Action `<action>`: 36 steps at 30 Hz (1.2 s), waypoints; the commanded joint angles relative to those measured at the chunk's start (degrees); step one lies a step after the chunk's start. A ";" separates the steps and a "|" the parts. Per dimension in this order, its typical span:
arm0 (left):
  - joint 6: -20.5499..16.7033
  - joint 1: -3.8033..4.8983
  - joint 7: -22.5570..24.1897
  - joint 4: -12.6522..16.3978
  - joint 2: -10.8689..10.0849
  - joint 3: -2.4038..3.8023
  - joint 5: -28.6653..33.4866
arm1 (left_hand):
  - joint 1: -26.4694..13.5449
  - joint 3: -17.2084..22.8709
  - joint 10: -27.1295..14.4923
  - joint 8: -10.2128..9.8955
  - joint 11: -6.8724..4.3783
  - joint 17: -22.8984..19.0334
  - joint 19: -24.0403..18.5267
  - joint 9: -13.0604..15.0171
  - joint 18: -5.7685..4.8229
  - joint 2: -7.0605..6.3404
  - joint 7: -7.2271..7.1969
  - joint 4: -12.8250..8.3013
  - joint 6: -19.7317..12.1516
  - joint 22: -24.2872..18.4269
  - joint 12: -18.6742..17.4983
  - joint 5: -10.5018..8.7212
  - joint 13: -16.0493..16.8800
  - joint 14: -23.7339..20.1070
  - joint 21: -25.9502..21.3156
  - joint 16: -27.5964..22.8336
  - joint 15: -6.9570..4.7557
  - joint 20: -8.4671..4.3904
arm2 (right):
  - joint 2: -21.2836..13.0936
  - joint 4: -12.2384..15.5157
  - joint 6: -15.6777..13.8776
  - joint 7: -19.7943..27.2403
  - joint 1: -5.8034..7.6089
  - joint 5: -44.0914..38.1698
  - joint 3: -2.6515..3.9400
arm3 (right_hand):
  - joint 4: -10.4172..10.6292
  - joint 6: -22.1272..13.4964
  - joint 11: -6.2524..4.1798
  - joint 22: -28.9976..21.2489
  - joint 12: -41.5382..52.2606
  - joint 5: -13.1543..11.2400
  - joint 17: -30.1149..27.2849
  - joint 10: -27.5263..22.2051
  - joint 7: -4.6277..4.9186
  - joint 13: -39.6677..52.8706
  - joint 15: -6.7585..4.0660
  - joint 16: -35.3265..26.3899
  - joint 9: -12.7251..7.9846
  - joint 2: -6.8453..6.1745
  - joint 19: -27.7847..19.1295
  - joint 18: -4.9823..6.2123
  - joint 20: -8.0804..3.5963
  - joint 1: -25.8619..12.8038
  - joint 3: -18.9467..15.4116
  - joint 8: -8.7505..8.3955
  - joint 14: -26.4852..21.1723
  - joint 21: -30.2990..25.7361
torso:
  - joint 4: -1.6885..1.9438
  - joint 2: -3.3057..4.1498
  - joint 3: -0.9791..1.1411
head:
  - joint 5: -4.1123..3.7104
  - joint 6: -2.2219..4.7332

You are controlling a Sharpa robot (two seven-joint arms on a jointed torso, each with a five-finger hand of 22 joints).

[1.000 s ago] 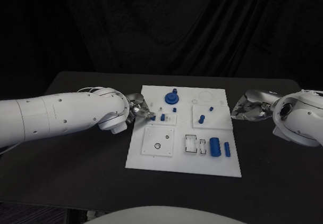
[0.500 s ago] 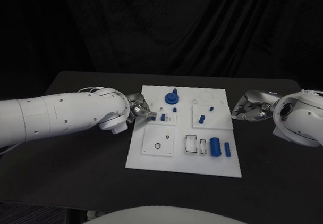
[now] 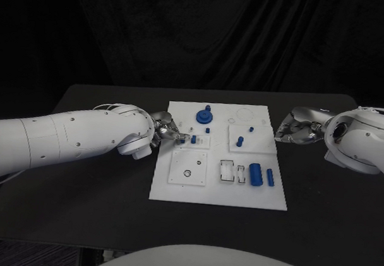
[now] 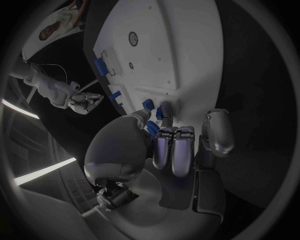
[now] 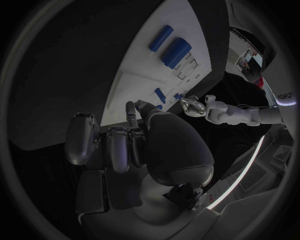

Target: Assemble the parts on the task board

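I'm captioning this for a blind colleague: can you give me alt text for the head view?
A white task board lies mid-table with small blue parts on it. The left hand reaches onto its left edge beside a blue peg; the right hand sits curled by its right edge.

Left hand (image 3: 167, 130) fingers curled at the board's left edge, right hand (image 3: 295, 131) curled inward, holding nothing

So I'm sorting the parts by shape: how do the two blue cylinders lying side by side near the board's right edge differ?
The thick blue cylinder is clearly wider and somewhat longer than the thin blue cylinder. The thick one lies further in on the task board, next to the rectangular slots; the thin one lies closer to the board's right edge. Both are blue, lie flat, run parallel front to back, and neither hand touches them.
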 commanded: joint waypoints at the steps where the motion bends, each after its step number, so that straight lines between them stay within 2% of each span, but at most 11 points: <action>1: 1.53 -0.43 0.60 0.02 0.11 -0.19 0.31 | -1.39 -1.60 6.10 0.46 0.45 15.09 -0.01 0.05 0.65 0.26 0.32 0.08 0.05 8.96 -0.04 -1.02 15.06 6.16 -0.24 0.15 0.41 0.46 | 0.01 -0.02 0.39 -0.73 -0.16 -0.09 0.04 | -0.35 0.33 0.55 9.53 -0.35 0.02 12.44 4.27 -0.07 13.42 0.56 -0.27 0.06 0.20 -0.46 0.80 0.14 0.38 0.04 -0.06 5.01 -0.30 | -0.01 -0.02 0.03 | 0.04 -0.01; 5: 1.31 -0.46 0.54 0.02 0.08 -0.19 0.31 | -2.77 -3.78 6.10 1.46 0.32 15.09 0.13 0.64 0.62 1.02 0.12 0.12 0.24 9.02 -0.04 -1.35 15.06 6.16 -0.07 0.15 0.32 0.41 | -0.04 0.00 0.40 -0.74 -0.17 -0.09 0.04 | -0.35 0.33 0.55 9.53 -0.35 0.02 12.44 4.27 -0.07 13.42 0.56 -0.27 0.06 0.20 -0.46 0.80 0.14 0.38 0.04 -0.06 5.01 -0.30 | 0.00 -0.03 0.04 | 0.00 -0.01; 7: 1.31 -0.48 0.40 -0.01 0.04 -0.19 0.31 | -3.43 -4.93 6.10 2.37 0.20 15.09 0.25 1.45 0.60 1.82 -0.04 0.13 0.30 9.07 -0.04 -1.49 15.06 6.16 0.06 0.15 0.22 0.33 | -0.06 0.00 0.41 -0.75 -0.17 -0.09 0.04 | -0.41 0.32 0.58 9.51 -0.33 0.01 12.40 4.30 -0.05 13.45 0.58 -0.32 0.08 0.21 -0.48 0.81 0.16 0.35 0.06 -0.08 4.99 -0.40 | 0.00 -0.02 0.03 | -0.03 -0.01; 21: 1.04 -0.55 -0.19 -0.10 -0.26 -0.19 0.31 | -4.89 -8.71 6.10 7.00 -0.39 15.09 0.79 6.51 0.46 4.61 -0.72 0.25 -0.30 9.27 -0.04 -1.06 15.06 6.16 0.74 0.15 -0.27 -0.12 | -0.04 -0.03 0.46 -0.73 -0.22 -0.09 0.04 | -0.44 0.32 0.59 9.49 -0.33 0.01 12.39 4.30 -0.05 13.45 0.58 -0.33 0.09 0.21 -0.51 0.83 0.16 0.34 0.06 -0.09 4.99 -0.48 | -0.03 -0.04 0.04 | 0.15 -0.01; 25: 0.69 -0.56 0.17 -0.09 -0.37 -0.19 0.31 | -6.72 -10.36 6.10 9.08 -0.59 15.09 0.81 8.63 0.46 6.24 -0.98 0.32 -0.63 9.26 -0.04 -1.03 15.06 6.16 0.71 0.15 -0.45 -0.29 | -0.05 -0.04 0.50 -0.73 -0.23 -0.09 0.04 | -0.44 0.32 0.59 9.49 -0.33 0.01 12.39 4.30 -0.05 13.45 0.58 -0.33 0.09 0.21 -0.51 0.83 0.16 0.34 0.06 -0.09 4.99 -0.48 | -0.01 -0.04 0.03 | 0.15 -0.01; 31: 0.55 -0.57 0.81 -0.11 -0.50 -0.19 0.31 | -7.98 -11.40 6.10 10.31 -0.69 15.09 0.79 9.91 0.47 7.46 -1.09 0.36 -0.96 9.25 -0.04 -1.03 15.06 6.16 0.67 0.15 -0.52 -0.37 | -0.02 -0.06 0.56 -0.73 -0.25 -0.09 0.04 | -0.44 0.32 0.59 9.49 -0.33 0.01 12.39 4.30 -0.05 13.45 0.58 -0.33 0.09 0.21 -0.51 0.83 0.16 0.34 0.06 -0.09 4.99 -0.48 | 0.03 -0.01 0.01 | 0.14 -0.01; 36: 0.76 -0.57 1.19 -0.15 -0.49 -0.19 0.31 | -8.57 -12.00 6.10 10.70 -0.70 15.09 0.68 10.20 0.50 7.88 -1.10 0.36 -1.11 9.20 -0.04 -1.06 15.06 6.16 0.48 0.15 -0.54 -0.39 | 0.03 -0.07 0.59 -0.72 -0.27 -0.09 0.04 | -0.44 0.32 0.59 9.49 -0.33 0.01 12.39 4.30 -0.05 13.45 0.58 -0.33 0.09 0.21 -0.51 0.83 0.16 0.34 0.06 -0.09 4.99 -0.48 | 0.04 0.00 0.00 | 0.15 -0.01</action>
